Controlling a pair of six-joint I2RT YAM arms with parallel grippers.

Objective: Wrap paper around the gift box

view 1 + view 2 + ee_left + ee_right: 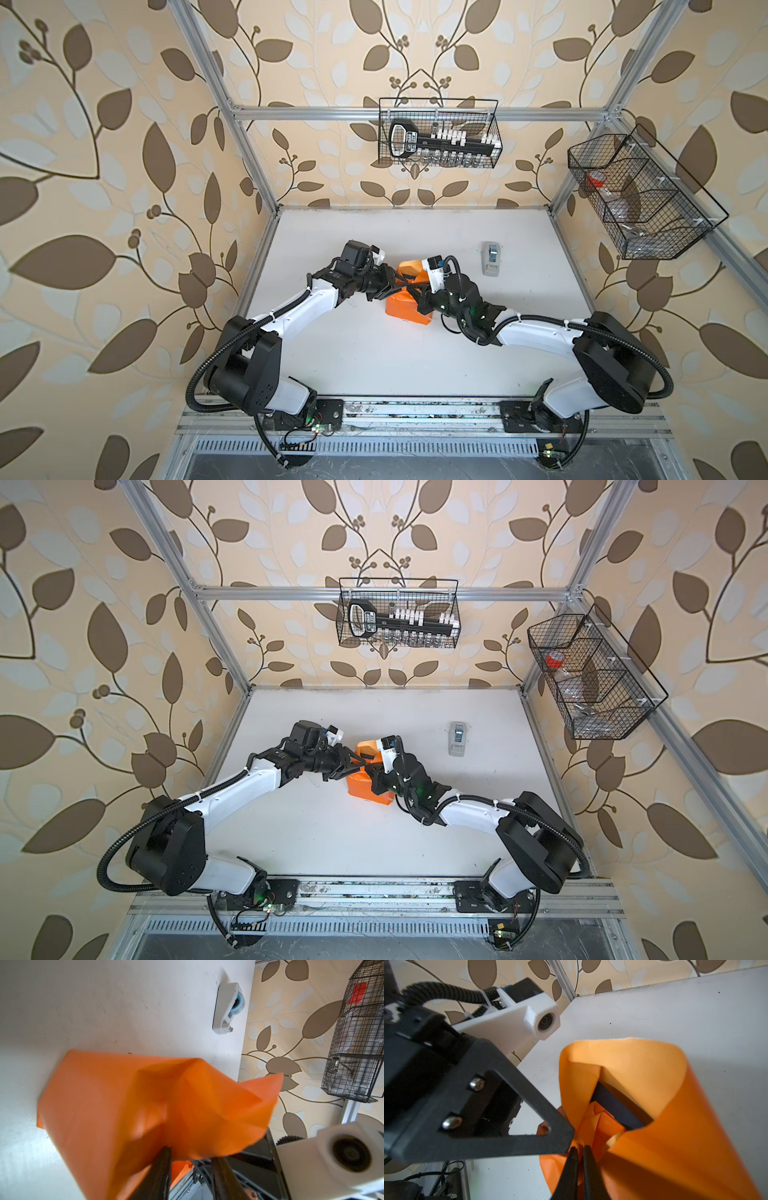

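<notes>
**End fold of a part-wrapped box**

The paper (401, 309) encloses the gift box (616, 1108) at the middle of the desk (353, 357); one dark edge shows at the open end. The right gripper (579, 1148) has its fingers pinched together on a crumpled fold. The left gripper (191, 1154) has its fingers apart, tips hidden behind a flap.

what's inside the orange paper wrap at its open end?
Through the open end of the paper, the right wrist view shows one dark edge of the gift box and crumpled inner folds. The rest of the box is covered by paper.
</notes>
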